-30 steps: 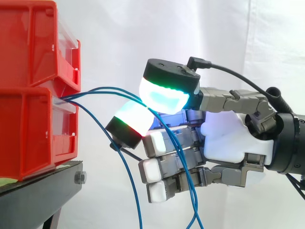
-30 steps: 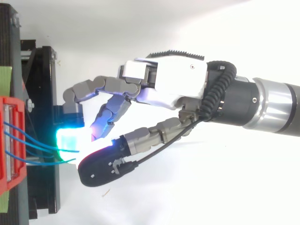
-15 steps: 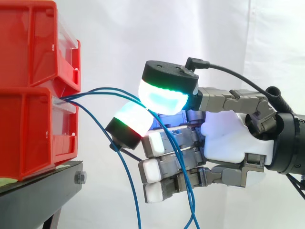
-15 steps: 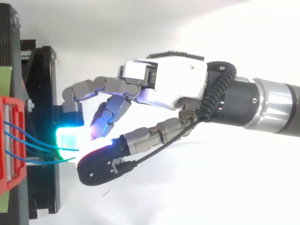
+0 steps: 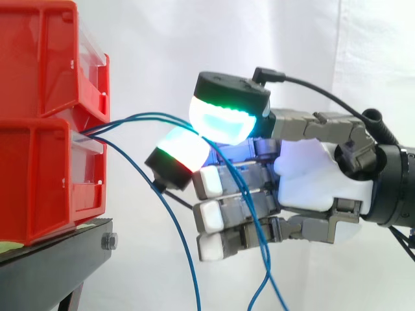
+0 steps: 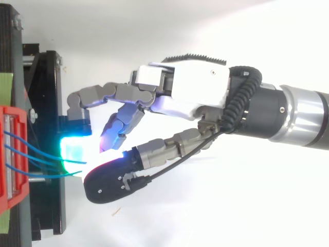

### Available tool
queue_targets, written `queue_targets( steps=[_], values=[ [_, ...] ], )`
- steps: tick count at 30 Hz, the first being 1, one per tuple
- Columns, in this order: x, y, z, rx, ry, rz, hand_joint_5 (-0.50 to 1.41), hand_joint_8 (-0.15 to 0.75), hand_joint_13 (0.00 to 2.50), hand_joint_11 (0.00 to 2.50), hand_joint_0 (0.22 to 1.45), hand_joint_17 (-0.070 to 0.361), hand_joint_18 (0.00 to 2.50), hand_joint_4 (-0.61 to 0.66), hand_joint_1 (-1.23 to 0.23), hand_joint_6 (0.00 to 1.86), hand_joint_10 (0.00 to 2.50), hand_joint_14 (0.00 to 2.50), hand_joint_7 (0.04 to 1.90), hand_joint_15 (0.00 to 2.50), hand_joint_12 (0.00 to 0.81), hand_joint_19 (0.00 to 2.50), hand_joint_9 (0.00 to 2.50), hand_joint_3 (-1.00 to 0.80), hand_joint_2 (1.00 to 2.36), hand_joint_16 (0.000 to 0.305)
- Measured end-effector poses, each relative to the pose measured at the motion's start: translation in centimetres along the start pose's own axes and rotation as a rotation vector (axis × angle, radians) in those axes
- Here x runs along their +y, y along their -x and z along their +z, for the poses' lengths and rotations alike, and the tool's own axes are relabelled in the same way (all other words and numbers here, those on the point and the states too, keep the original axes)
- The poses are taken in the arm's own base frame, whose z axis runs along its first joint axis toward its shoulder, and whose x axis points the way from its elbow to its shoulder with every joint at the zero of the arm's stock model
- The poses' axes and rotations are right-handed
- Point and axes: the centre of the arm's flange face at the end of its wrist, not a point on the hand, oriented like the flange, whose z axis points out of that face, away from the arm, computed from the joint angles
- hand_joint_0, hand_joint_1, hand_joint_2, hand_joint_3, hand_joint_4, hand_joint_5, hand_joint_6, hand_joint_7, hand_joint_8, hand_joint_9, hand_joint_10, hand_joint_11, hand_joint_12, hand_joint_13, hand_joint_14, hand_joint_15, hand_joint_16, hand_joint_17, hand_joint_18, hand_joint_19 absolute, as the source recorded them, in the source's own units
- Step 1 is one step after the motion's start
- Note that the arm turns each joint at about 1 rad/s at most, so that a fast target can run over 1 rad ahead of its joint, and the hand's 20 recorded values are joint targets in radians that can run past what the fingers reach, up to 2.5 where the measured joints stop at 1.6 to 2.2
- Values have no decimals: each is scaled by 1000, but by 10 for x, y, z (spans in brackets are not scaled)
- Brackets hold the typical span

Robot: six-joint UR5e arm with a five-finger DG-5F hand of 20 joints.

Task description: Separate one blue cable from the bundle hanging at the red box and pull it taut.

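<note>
Side view: hand (image 5: 318, 184) pinches blue cable (image 5: 150, 116).

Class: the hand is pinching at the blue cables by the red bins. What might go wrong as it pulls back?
1. Two blue cables seem to run into the pinch of the hand, so both may tighten, not one.
2. Slack loops of cable cross the lower fingers and might snag when pulled.
</note>
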Motion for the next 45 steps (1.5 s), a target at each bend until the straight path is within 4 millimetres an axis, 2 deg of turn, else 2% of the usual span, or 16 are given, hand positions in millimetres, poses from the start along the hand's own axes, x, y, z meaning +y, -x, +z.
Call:
queue_targets(
  steps=[5, 6, 11, 15, 20, 23, 29, 34, 37, 45],
  values=[
    [8, 0, 0, -6, 4, -1, -62, 309, 1056, 554, 734, 108, 935, 207, -644, 540, 13, 14, 1423, 475, 395, 416, 995, 87, 1000, 48],
    [9, 0, 0, -7, 3, -1, -62, 312, 1055, 553, 709, 111, 956, 217, -629, 542, 11, 14, 1427, 470, 403, 394, 1001, 60, 1052, 49],
    [10, -1, -1, -9, -1, -1, -63, 329, 1055, 550, 668, 119, 987, 227, -595, 550, 10, 13, 1409, 457, 414, 367, 995, 27, 1104, 53],
    [10, -1, -1, -10, -1, -1, -73, 341, 1046, 571, 660, 122, 996, 228, -576, 586, 10, 13, 1393, 455, 424, 360, 983, 31, 1097, 54],
    [10, -1, -1, -11, -1, -1, -98, 354, 1046, 606, 652, 125, 1005, 251, -568, 661, 10, 14, 1258, 454, 437, 343, 977, 32, 1000, 56],
    [10, -2, -1, -10, -1, -2, -105, 354, 1036, 621, 634, 124, 994, 257, -599, 675, 10, 14, 1228, 455, 435, 338, 964, -43, 1006, 55],
    [10, -1, -1, -13, 0, -4, -118, 318, 993, 654, 611, 104, 904, 194, -620, 711, 16, 16, 1240, 497, 394, 405, 933, -191, 1018, 46],
    [9, -1, -1, -18, -2, -4, -116, 320, 1010, 657, 628, 100, 904, 182, -622, 726, 13, 16, 1221, 490, 387, 401, 945, -445, 1005, 44],
    [9, -1, -1, -19, -3, -2, -115, 321, 1015, 654, 625, 99, 911, 187, -623, 728, 13, 16, 1221, 496, 386, 407, 955, -500, 1000, 44],
    [10, -1, -1, -19, 0, -3, -115, 318, 1028, 657, 630, 98, 913, 209, -697, 752, 15, 18, 1209, 503, 387, 404, 957, -500, 1000, 44]
  ],
)
